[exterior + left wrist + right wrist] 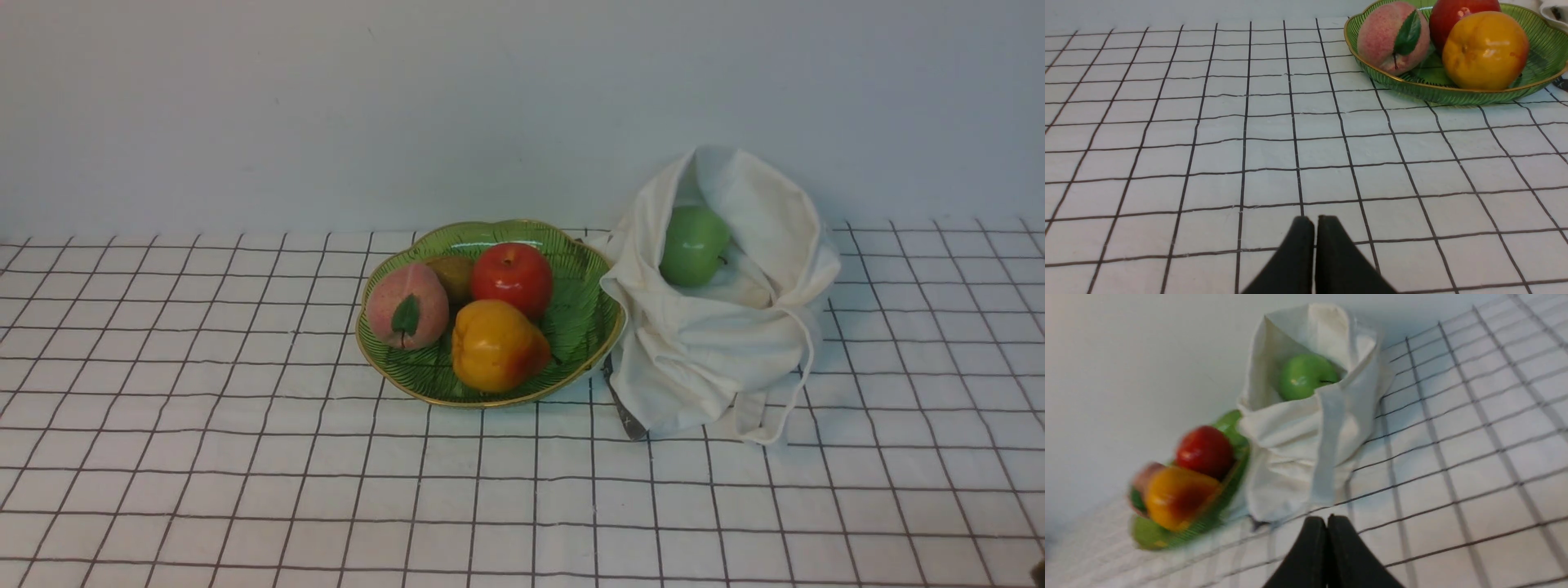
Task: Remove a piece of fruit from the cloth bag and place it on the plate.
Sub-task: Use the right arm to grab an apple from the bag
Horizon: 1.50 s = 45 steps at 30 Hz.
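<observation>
A glossy green apple [694,245] lies in the open mouth of the off-white cloth bag [718,343], right of the green leaf-patterned plate [584,322]. The right wrist view also shows the apple [1304,377], the bag [1298,441] and the plate [1229,486]. My right gripper [1327,519] is shut and empty, over the tablecloth short of the bag. My left gripper [1314,220] is shut and empty, over the cloth well short of the plate [1453,96]. Neither gripper shows in the front view.
The plate holds a red apple [513,279], a yellow-orange pear [494,347], a pink peach [406,306] and a brownish fruit [454,276] behind it. A white checked cloth [245,457] covers the table. A pale wall stands behind. A dark strip [624,412] lies under the bag's front.
</observation>
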{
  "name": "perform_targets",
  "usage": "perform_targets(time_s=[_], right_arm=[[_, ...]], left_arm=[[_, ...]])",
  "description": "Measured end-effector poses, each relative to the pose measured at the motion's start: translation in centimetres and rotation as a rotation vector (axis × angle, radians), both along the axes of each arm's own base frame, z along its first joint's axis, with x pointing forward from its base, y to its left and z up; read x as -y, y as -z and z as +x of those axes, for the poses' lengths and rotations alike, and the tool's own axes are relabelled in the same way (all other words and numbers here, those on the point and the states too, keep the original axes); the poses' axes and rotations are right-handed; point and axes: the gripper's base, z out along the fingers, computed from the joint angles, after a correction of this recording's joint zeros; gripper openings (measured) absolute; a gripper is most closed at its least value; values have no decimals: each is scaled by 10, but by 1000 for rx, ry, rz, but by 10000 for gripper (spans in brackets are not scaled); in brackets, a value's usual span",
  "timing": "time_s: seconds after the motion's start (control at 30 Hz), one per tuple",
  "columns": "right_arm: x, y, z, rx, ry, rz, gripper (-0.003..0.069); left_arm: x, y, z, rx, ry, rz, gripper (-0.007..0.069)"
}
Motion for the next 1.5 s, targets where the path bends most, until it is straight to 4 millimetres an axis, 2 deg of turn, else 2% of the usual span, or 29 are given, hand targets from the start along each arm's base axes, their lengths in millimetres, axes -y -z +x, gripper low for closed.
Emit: perform_targets(time_s=[0.03,0.07,0.17,0.33,0.43,0.47,0.53,0.57,0.6,0.63,0.73,0.8,0.87,0.9,0.93,0.97,1.0,1.07,1.1,1.13,1.3,1.33,1.37,1.4,1.5], right_arm=[[0,0,0,-1,1,7,-15],[-2,-1,0,-22,2,155,-15],[-4,-4,0,-29,5,312,-15],[-4,-6,0,-18,12,364,-15],[-4,-10,0,5,4,331,-15],[-4,-16,-1,27,-3,306,-15],[-2,-44,-5,144,-15,207,-15],[-2,-47,-5,159,-14,196,-15],[-1,-60,-8,212,-14,146,-15],[1,-95,-14,322,-9,2,-15],[0,-119,-10,331,-17,-160,-15],[-1,-126,-4,285,-37,-249,-15],[-6,-124,23,46,-122,-381,-15],[-6,-125,22,40,-126,-387,-15],[-8,-117,41,-136,-178,-419,-15],[-8,-116,43,-154,-182,-426,-15],[-10,-110,57,-265,-214,-435,-15],[-13,-106,79,-371,-251,-444,-15],[-15,-105,89,-393,-267,-448,-15],[-15,-105,91,-396,-270,-453,-15],[-26,-111,153,-414,-354,-471,-1],[-27,-111,159,-416,-361,-474,3],[-28,-111,170,-424,-368,-478,13],[-28,-111,172,-425,-370,-477,16],[-32,-111,205,-442,-388,-493,69]], left_arm=[[0,0,0,0,0,0,-8],[0,0,0,0,0,0,-8],[0,0,0,0,0,0,-8],[0,0,0,0,0,0,-8],[0,0,0,0,0,0,-8],[0,0,0,0,0,0,-8],[0,0,0,0,0,0,-8],[0,0,0,0,0,0,-8],[0,0,0,0,0,0,-8],[0,0,0,0,0,0,-8],[0,0,0,0,0,0,-8],[0,0,0,0,0,0,-8],[0,0,0,0,0,0,-8],[0,0,0,0,0,0,-8],[0,0,0,0,0,0,-8],[0,0,0,0,0,0,-8],[0,0,0,0,0,0,-8],[0,0,0,0,0,0,-8],[0,0,0,0,0,0,-8],[0,0,0,0,0,0,-8],[0,0,0,0,0,0,-8],[0,0,0,0,0,0,-8],[0,0,0,0,0,0,-8],[0,0,0,0,0,0,-8],[0,0,0,0,0,0,-8]])
